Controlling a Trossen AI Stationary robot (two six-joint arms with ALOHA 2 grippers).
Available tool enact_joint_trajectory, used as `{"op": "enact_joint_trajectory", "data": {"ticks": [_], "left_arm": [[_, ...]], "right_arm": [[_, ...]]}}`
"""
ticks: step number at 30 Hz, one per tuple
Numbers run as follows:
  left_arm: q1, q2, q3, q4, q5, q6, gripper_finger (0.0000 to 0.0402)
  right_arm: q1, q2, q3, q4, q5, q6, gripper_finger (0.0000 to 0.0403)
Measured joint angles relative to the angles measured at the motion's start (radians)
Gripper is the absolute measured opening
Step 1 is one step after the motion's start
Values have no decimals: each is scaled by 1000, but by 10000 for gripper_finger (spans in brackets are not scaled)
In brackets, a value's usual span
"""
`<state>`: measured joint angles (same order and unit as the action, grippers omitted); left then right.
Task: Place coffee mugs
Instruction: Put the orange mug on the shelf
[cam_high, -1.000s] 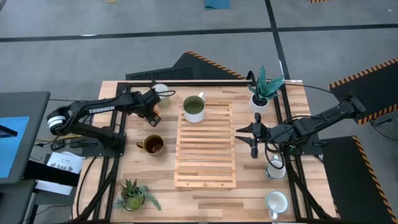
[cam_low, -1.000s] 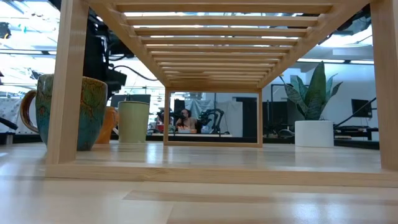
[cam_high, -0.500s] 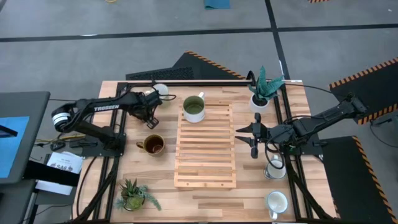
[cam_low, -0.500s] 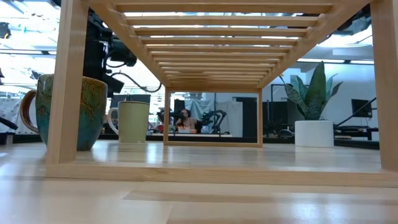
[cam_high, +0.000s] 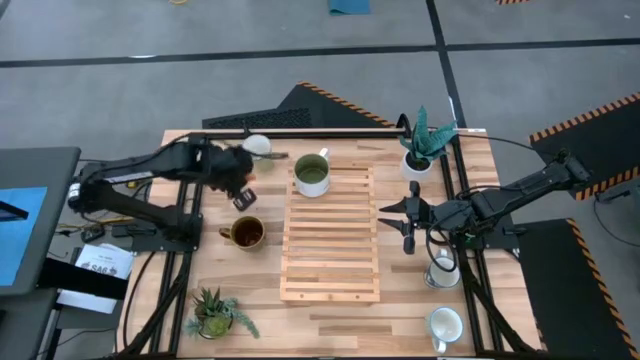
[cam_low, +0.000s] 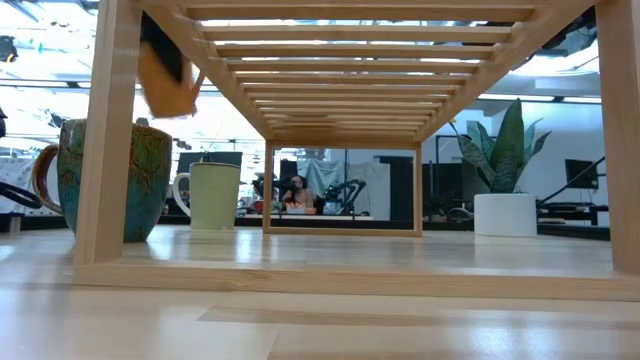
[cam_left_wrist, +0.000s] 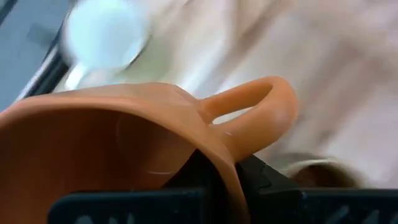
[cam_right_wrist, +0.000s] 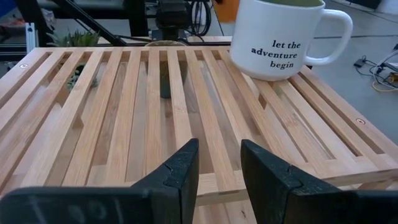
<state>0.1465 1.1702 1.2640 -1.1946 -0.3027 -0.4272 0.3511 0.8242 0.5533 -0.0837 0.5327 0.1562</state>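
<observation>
Presently, orange mug (cam_left_wrist: 124, 143): clamped by its rim in the left gripper (cam_high: 237, 172) jaws, raised clear of the bench (cam_high: 330, 315), near its far left corner. White lettered mug (cam_high: 312, 175): upright on the slatted wooden rack's (cam_high: 330, 262) far left corner. Dark brown mug (cam_high: 246, 233): on the bench left of the rack. Right gripper (cam_high: 408, 217): beside the rack's right edge, jaws slightly apart, empty.
</observation>
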Motion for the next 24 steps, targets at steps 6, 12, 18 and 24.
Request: {"op": "enact_joint_trajectory", "data": {"ticks": [6,12,18,24], "left_arm": [[-340,104,187,-30,-73,-99,3],[-528,310,367,-17,-143,-66,3],[-514,538,618,-17,-163,79,5],[-441,720,928,56,-138,333,5]], "right_arm": [[0,0,0,2,0,0,143],[0,0,0,3,0,1,143],[0,0,0,13,0,3,143],[0,0,0,12,0,3,143]]}}
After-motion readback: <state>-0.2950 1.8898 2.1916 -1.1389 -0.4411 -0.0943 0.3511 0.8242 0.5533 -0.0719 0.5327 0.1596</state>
